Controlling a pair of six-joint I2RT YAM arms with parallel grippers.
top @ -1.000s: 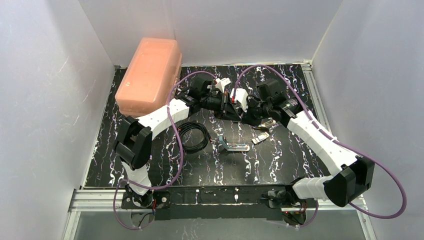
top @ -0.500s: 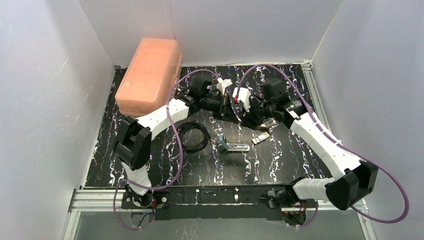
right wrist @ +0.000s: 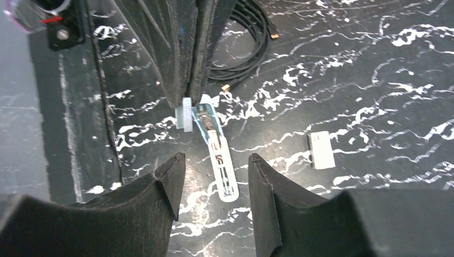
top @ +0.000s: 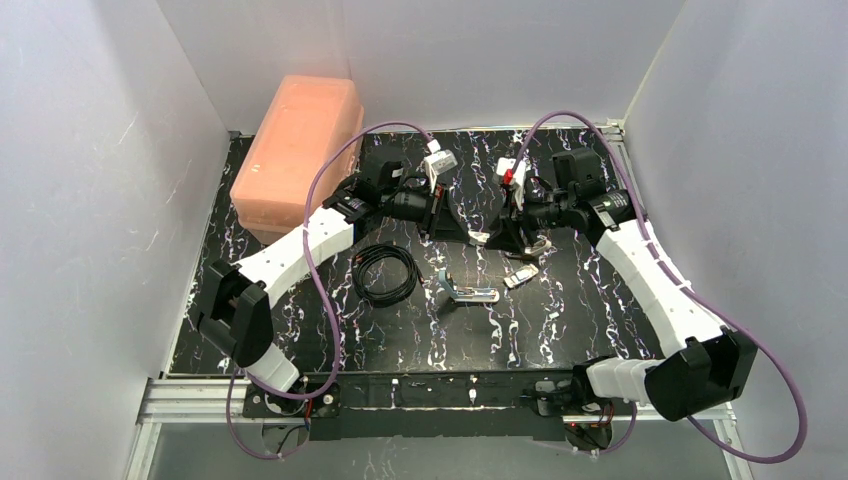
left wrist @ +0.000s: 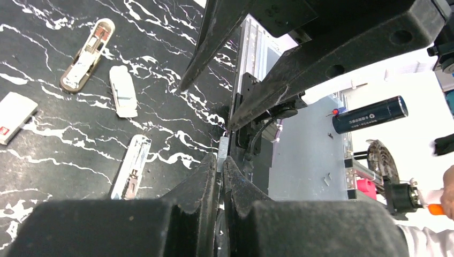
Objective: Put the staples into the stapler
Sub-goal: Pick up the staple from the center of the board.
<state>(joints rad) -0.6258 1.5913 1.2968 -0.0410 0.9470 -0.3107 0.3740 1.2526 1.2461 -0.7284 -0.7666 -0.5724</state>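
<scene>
My left gripper point(left wrist: 222, 160) is shut on the staples point(left wrist: 223, 151), a short silvery strip sticking out past its fingertips. In the right wrist view the same staples point(right wrist: 184, 113) hang from the left fingers high above the table. Below them lies the stapler point(right wrist: 218, 155), a light-blue oblong with its metal channel facing up. My right gripper point(right wrist: 217, 160) is open and holds nothing, with the stapler showing on the table between its fingertips. From above, the left gripper point(top: 474, 236) and right gripper point(top: 508, 230) face each other a short way apart, behind the stapler point(top: 468, 291).
A small white block point(left wrist: 122, 91) and a tan-and-silver oblong piece point(left wrist: 88, 53) lie on the black marbled table beyond the stapler. A coiled black cable point(top: 385, 272) lies left of the stapler. An orange plastic box point(top: 298, 150) stands at the back left. White walls enclose the table.
My right gripper has opened. The left arm has swung out leftward, still shut on the staples.
</scene>
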